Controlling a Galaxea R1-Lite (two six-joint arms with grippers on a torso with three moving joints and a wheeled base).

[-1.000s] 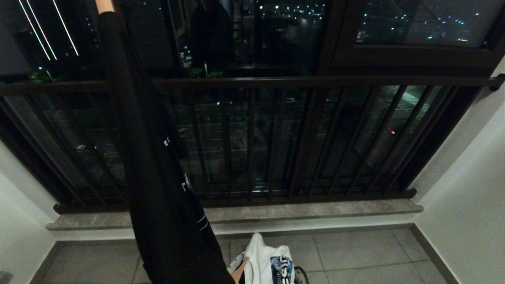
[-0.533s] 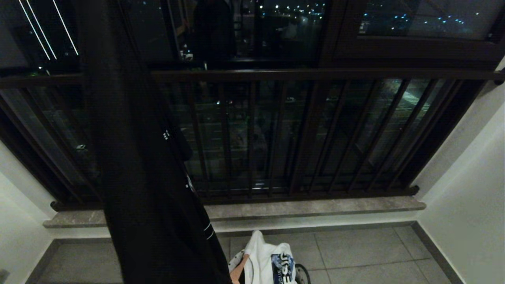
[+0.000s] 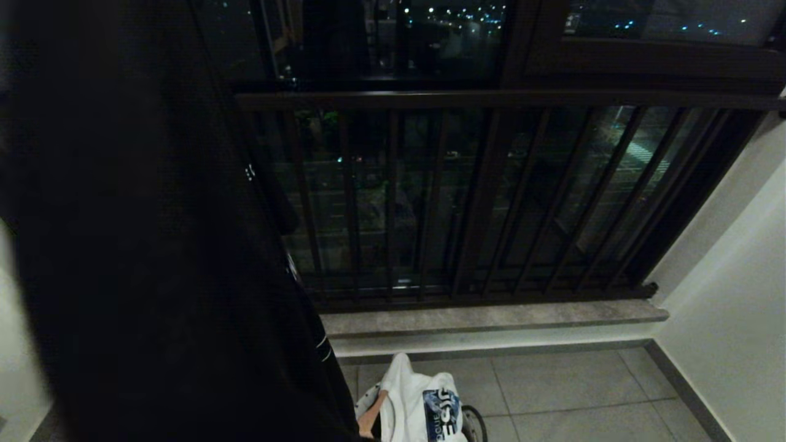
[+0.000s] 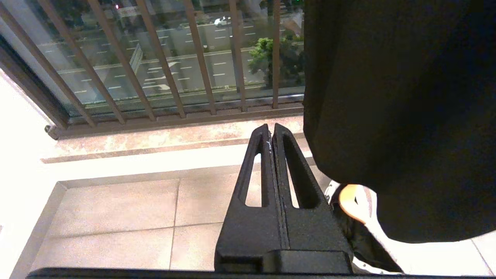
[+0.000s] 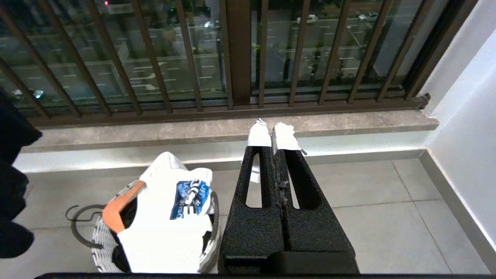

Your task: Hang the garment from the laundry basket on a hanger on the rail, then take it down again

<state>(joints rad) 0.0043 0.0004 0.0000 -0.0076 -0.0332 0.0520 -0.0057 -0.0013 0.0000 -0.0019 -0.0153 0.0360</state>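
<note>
Both arms parked, not in head view. My left gripper (image 4: 271,130): fingers pressed together, holding nothing, hanging over the tiled floor (image 4: 116,217) near the stone sill (image 4: 155,137). My right gripper (image 5: 272,130): fingers also closed and empty, tips wrapped in white tape, pointing toward the sill below the dark railing (image 5: 236,58). Laundry basket (image 5: 101,244) sits on the floor near my right gripper, on its left side, black loop handle (image 5: 77,226) sticking out. White garment (image 5: 166,217) with a blue print fills the basket and sticks up out of it. A large black garment (image 3: 153,245) hangs on my left, covering most of that side of the head view, its lower edge just above the basket.
</note>
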